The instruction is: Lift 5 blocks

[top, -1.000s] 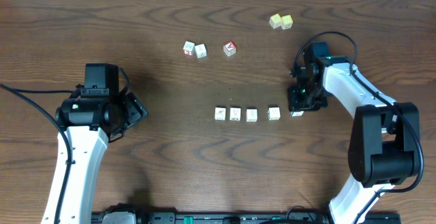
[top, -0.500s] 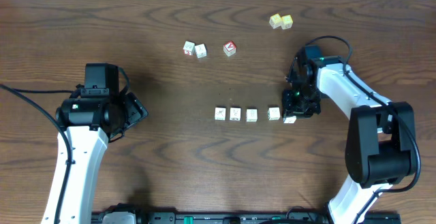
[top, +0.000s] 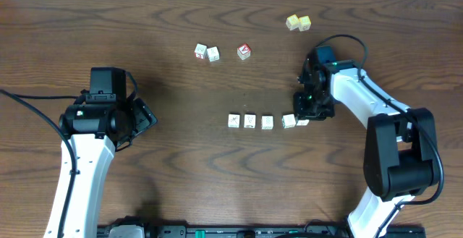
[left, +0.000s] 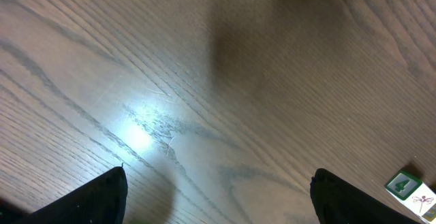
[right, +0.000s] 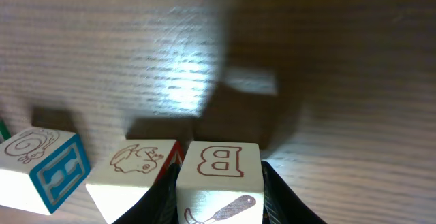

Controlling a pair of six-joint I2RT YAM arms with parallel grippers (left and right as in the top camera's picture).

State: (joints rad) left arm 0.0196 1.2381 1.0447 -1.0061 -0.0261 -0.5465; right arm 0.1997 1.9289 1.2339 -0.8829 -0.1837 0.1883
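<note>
R gripper (top: 305,117) is clamped on 1 block, the "B" block (right: 219,176); wrist view shows both fingers tight on its sides. It sits on the robot's side of the red-faced cube (top: 244,51), off to the R of it. The row of 4 other blocks (top: 267,122) lies straight robot-side of the red-faced cube. Its end block (top: 289,121) is touching or just beside the held one; can't tell which. Also can't tell if the "B" block is clear of the table (top: 181,166) yet. L gripper (top: 147,120) is wide open w/ nothing in it, parked well to the L of the red-faced cube.

Risks, as I judge them:
- The held block is very near the end block. Any sideways drift, or a finger edge catching, could shove or tip the end block & scatter the row.
- The grip is at the fingertips on smooth faces only, so a quick rise may let the block slip or twist out.
- If it drops, it could land on the neighbour & knock it askew.
</note>
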